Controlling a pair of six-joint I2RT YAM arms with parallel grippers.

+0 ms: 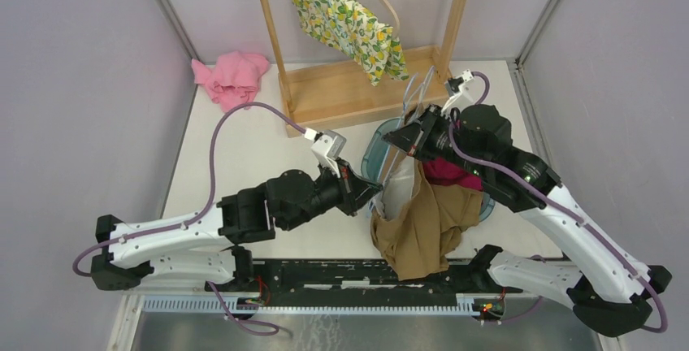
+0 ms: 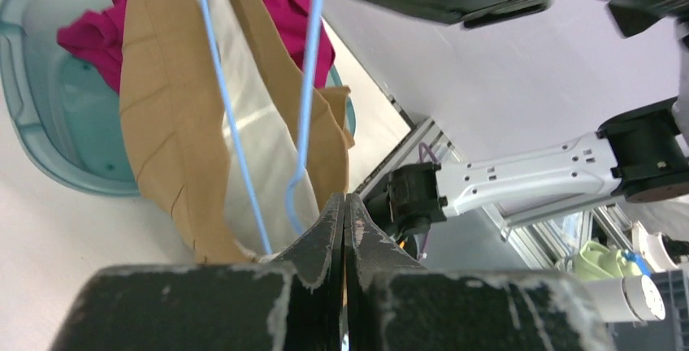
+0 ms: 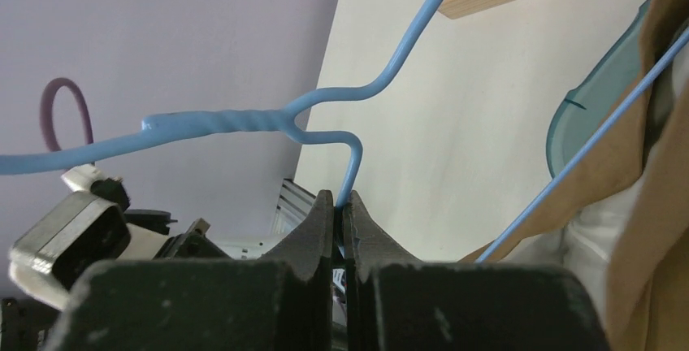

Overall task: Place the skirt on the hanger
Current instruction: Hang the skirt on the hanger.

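Hanging on thin blue wire hanger (image 3: 219, 121), tan fabric skirt (image 1: 422, 229), hanger clamped by right gripper (image 3: 338, 201), left gripper (image 2: 344, 201) clenched beside skirt edge.

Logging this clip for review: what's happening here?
The right gripper has its jaws shut on a blue wire hanger near its twisted neck, above a teal tub. A tan skirt hangs bunched about the hanger's wire, spilling over the tub. The left gripper is shut beside the skirt's edge; whether it pinches fabric is unclear.

No text, label, brand, number or sign can be read in any view.
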